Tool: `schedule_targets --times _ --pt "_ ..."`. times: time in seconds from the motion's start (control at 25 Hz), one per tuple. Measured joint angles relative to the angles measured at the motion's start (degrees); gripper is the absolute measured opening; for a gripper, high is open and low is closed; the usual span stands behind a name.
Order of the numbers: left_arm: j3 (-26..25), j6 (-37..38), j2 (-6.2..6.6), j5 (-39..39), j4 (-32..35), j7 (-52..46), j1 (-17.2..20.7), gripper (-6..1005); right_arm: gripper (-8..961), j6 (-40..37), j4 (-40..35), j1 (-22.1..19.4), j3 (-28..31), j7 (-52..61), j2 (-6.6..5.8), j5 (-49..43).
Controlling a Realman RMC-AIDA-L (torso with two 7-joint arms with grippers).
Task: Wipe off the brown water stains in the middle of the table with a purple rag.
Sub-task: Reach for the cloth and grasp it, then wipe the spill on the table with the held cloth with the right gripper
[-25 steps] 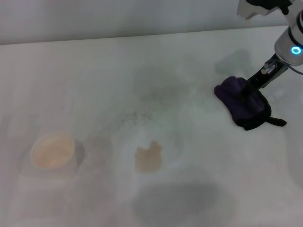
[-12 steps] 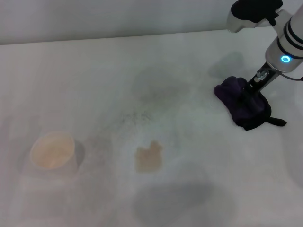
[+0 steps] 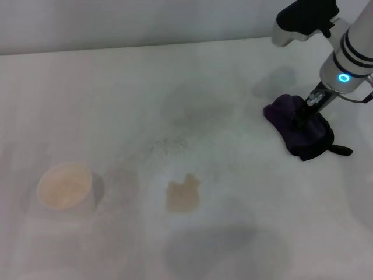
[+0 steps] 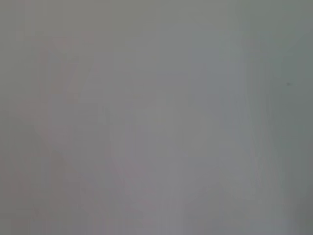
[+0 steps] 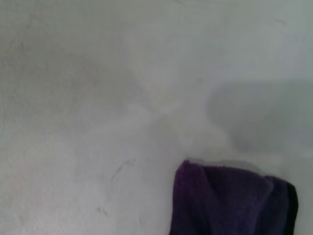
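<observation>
The purple rag (image 3: 308,137) lies bunched on the white table (image 3: 116,99) at the far right, its black tail pointing right. My right gripper (image 3: 301,118) reaches down from the upper right and presses into the top of the rag. In the right wrist view a corner of the rag (image 5: 230,203) shows on bare tabletop. The brown water stains (image 3: 183,193) are one small tan blotch in the middle front of the table, well to the left of the rag. My left gripper is out of view.
A white paper cup (image 3: 64,185) with pale brown liquid stands at the front left. A faint grey speckled smudge (image 3: 169,143) lies behind the stain. The table's back edge meets a grey wall (image 3: 145,23).
My right arm's wrist and forearm have swung leftward over the rag. The rag itself has stayed in place.
</observation>
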Motion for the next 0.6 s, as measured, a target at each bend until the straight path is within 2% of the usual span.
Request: schedule_targets --times 0.2,0.44,0.52,0.6 --pt "0.0 -0.1 0.0 0.0 0.0 0.0 0.2 891 417 -0.8 0.6 0.4 -0.1 0.0 0.04 0.0" --pt "0.0 0.0 0.0 -0.1 0.0 0.0 0.2 890 403 -0.7 1.1 0.5 -0.5 0.1 0.05 0.1" --pt "0.0 0.0 0.0 -0.1 0.0 0.0 0.2 891 235 -0.9 1.3 0.5 -0.6 0.2 0.1 0.1" --pt "0.0 0.0 0.0 -0.1 -0.1 0.0 0.0 891 185 -1.0 1.4 0.3 -0.6 0.3 0.16 0.1"
